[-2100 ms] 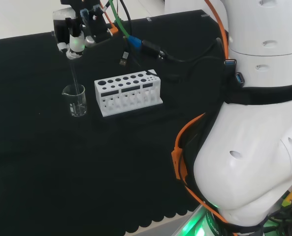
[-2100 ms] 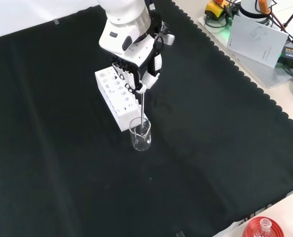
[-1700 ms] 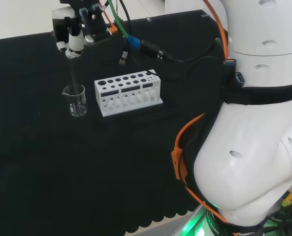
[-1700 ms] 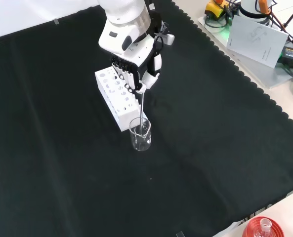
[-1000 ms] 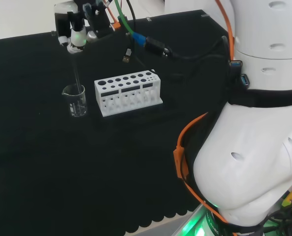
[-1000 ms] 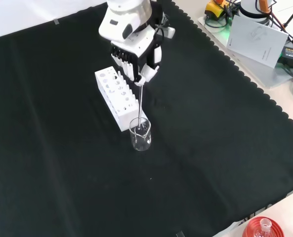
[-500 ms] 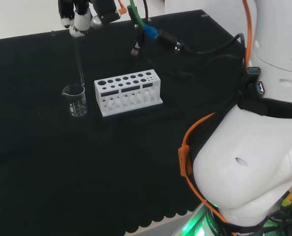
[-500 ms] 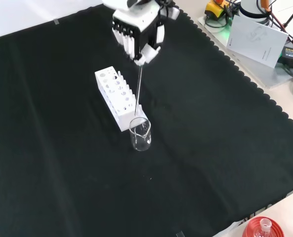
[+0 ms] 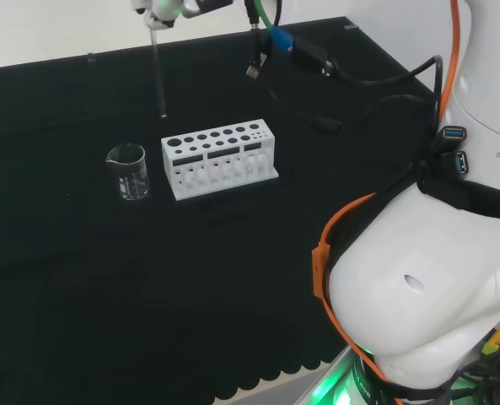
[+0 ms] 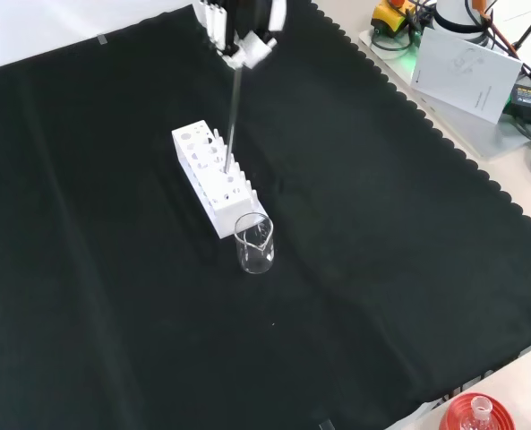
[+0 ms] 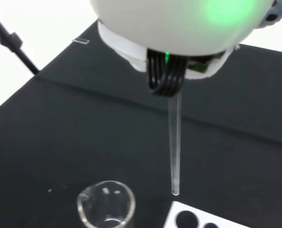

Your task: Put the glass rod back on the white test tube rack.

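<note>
The hand (image 9: 162, 8) is high above the bench, shut on the top of the glass rod (image 9: 158, 72), which hangs upright. In the head view the rod's tip hovers above and behind the gap between the small glass beaker (image 9: 128, 172) and the white test tube rack (image 9: 220, 156). Seen from the front, the hand (image 10: 239, 25) is at the top edge and the rod (image 10: 231, 116) hangs in front of the rack (image 10: 213, 179), clear of the beaker (image 10: 255, 244). At the wrist, the rod (image 11: 175, 142) ends just above the rack's corner (image 11: 193, 219), beside the beaker (image 11: 106, 205).
Cables (image 9: 271, 38) hang from the wrist above the rack's far side. The arm's white links (image 9: 435, 278) stand at the head view's right. A red ribbed stand with a flask (image 10: 476, 414) sits at the cloth's near right corner; papers (image 10: 466, 67) lie beyond its right edge.
The hand has risen with the rod, lifting its tip out of the beaker, and has shifted towards the rack. Beaker and rack have stayed put.
</note>
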Controlling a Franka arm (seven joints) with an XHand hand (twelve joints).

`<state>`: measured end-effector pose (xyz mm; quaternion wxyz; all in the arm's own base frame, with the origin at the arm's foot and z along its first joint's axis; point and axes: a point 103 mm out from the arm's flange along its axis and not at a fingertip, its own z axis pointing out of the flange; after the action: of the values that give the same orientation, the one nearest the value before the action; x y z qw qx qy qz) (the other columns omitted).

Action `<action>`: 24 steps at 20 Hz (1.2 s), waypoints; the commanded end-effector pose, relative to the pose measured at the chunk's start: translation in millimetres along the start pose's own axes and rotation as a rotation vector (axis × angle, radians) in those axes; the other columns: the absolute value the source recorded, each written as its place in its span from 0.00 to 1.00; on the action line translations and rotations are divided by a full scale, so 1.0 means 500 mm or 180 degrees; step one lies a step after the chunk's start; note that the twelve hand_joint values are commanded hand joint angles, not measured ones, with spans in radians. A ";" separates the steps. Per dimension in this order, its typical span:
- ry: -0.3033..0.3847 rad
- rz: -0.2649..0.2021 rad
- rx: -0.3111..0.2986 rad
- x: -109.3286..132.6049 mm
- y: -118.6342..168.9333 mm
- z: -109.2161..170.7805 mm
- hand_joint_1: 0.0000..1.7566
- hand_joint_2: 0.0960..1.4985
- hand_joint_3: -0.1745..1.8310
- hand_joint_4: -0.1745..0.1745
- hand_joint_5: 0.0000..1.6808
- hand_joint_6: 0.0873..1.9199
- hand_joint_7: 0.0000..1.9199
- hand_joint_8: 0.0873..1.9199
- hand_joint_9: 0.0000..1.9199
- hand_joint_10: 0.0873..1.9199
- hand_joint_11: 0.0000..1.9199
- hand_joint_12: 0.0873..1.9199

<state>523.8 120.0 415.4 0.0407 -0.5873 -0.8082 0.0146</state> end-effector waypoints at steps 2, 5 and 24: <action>0.0007 0.0185 -0.0012 -0.115 -0.022 -0.012 0.83 0.27 0.52 0.00 0.73 0.32 0.74 0.27 0.90 0.00 0.84 0.21; 0.0019 0.0257 -0.0001 -0.159 -0.032 -0.009 0.83 0.27 0.52 0.00 0.73 0.33 0.74 0.27 0.90 0.00 0.84 0.21; 0.0161 0.0549 0.0155 -0.364 -0.063 0.062 0.83 0.27 0.52 0.00 0.73 0.33 0.74 0.27 0.90 0.00 0.84 0.21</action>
<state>540.1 -28.7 400.6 0.0534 -0.6452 -0.7619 0.0204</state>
